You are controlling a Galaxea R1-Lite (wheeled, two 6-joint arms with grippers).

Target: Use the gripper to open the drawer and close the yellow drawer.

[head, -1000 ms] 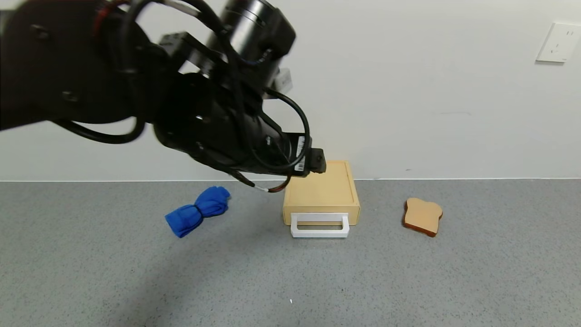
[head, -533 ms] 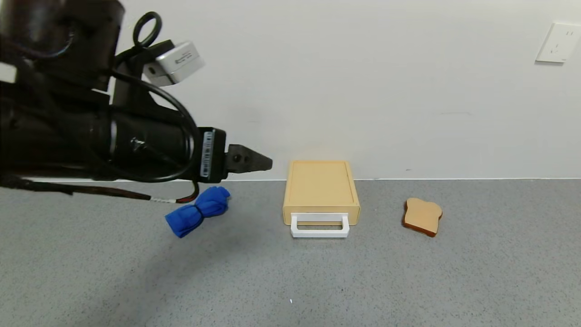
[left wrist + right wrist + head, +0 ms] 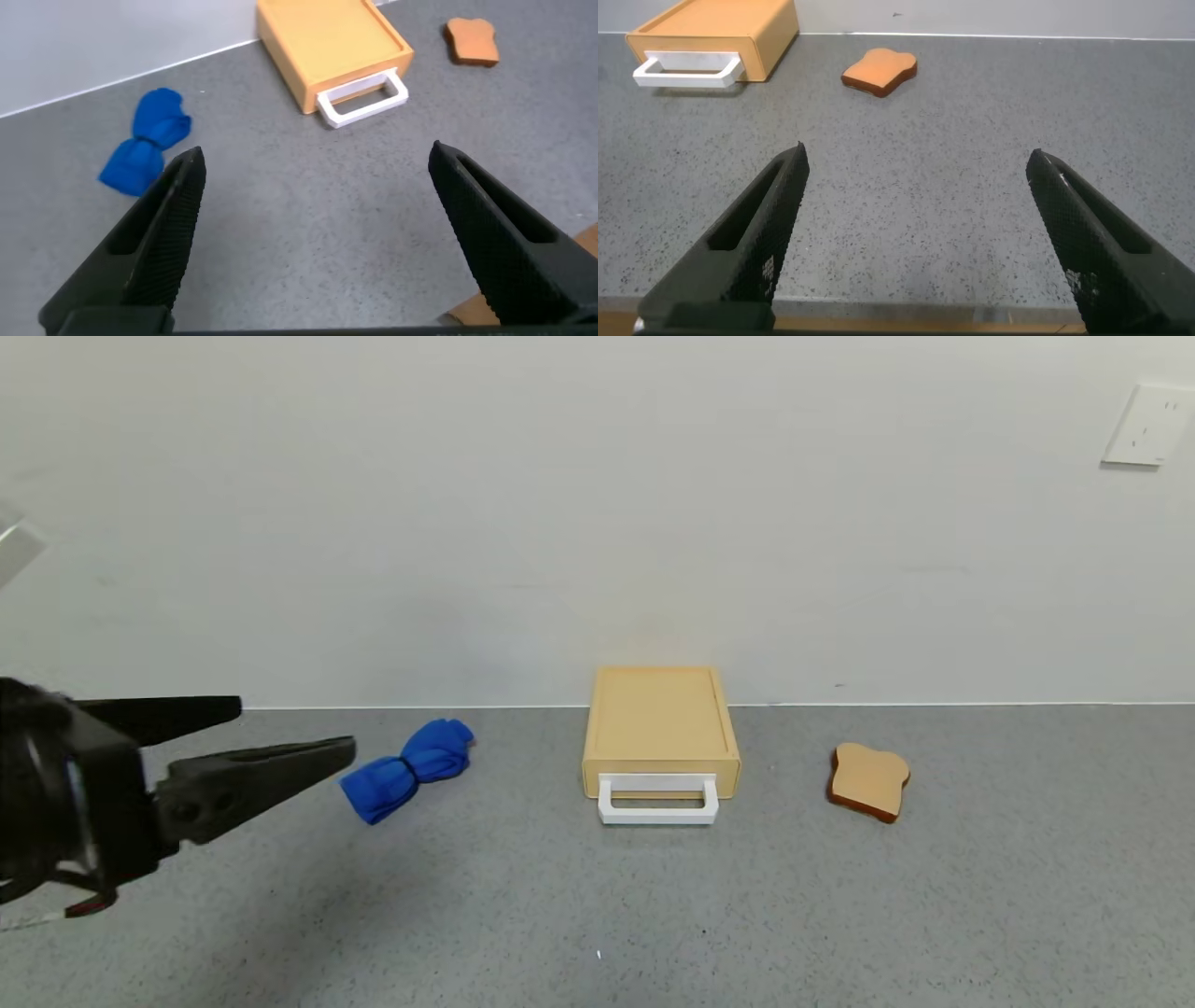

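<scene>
A: Starting with what is cut off: in the head view the left gripper (image 3: 294, 730) enters at 9 o'clock, and its arm runs off the frame edge, so only the black fingers and part of the wrist body show. The right gripper (image 3: 915, 233) does not appear in the head view at all; only its own wrist view shows its two fingers.

B: State of each?

A: Left gripper: fingers spread wide, nothing between them, held above the grey table (image 3: 840, 915). Right gripper: fingers likewise spread wide and holding nothing, low over the table. Its arm is hidden behind the camera.

B: The drawer?

A: The drawer (image 3: 659, 790) sits pushed into the flat yellow box (image 3: 660, 719), which stands at 12 o'clock on the table, against the wall. Only the drawer's front edge and white loop handle (image 3: 658, 801) can be seen; its inside is hidden. The handle points toward 6 o'clock. Neither gripper touches it; the left one is well apart, at the drawer's 9 o'clock.

B: Counts?

A: One drawer, one box, one handle. One blue cloth bundle (image 3: 407, 769), lying between the left gripper and the box. One toast slice (image 3: 868, 781) at the box's 3 o'clock, apart from it. One wall socket (image 3: 1147, 424) at 2 o'clock, partly cut by the frame edge. Two grippers.
</scene>
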